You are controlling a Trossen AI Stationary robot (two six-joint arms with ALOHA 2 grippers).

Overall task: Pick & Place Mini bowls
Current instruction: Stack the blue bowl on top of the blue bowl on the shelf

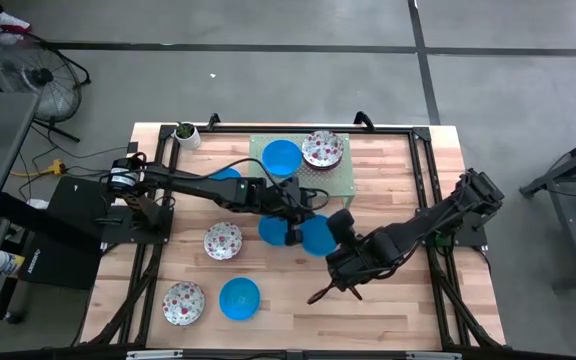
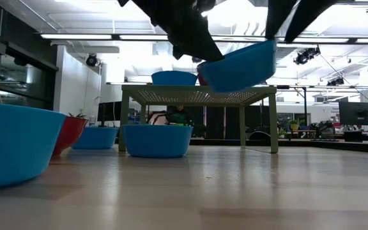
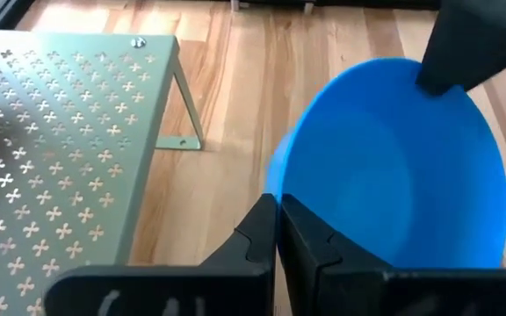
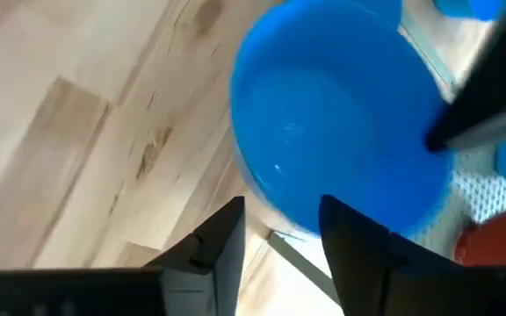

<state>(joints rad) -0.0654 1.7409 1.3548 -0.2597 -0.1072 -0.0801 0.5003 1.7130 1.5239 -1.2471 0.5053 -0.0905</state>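
A plain blue mini bowl (image 1: 318, 237) hangs tilted above the table's middle (image 2: 238, 67). My left gripper (image 3: 278, 219) reaches in from the table's left and is shut on its rim. My right gripper (image 4: 279, 233) comes from the right and is open. Its fingers stand on either side of the opposite rim (image 4: 275, 215). Another blue bowl (image 1: 271, 229) rests on the wood just left of the held one. A green perforated stand (image 1: 303, 175) at the back carries a blue bowl (image 1: 281, 157) and a floral bowl (image 1: 322, 149). My left gripper pinches the bowl's rim (image 3: 277, 186) between its two fingers, one inside the bowl and one outside. The fingers slant down from the table's left. The bowl is lifted clear of the table and tilted. My right gripper straddles the far rim; whether a finger (image 3: 464, 44) touches it I cannot tell.
Floral bowls (image 1: 222, 240) (image 1: 183, 302) and a blue bowl (image 1: 239, 298) lie at the near left. A further blue bowl (image 1: 226, 175) sits under the left arm. A small plant pot (image 1: 185, 133) stands at the far left corner. Bare wood lies at the near right.
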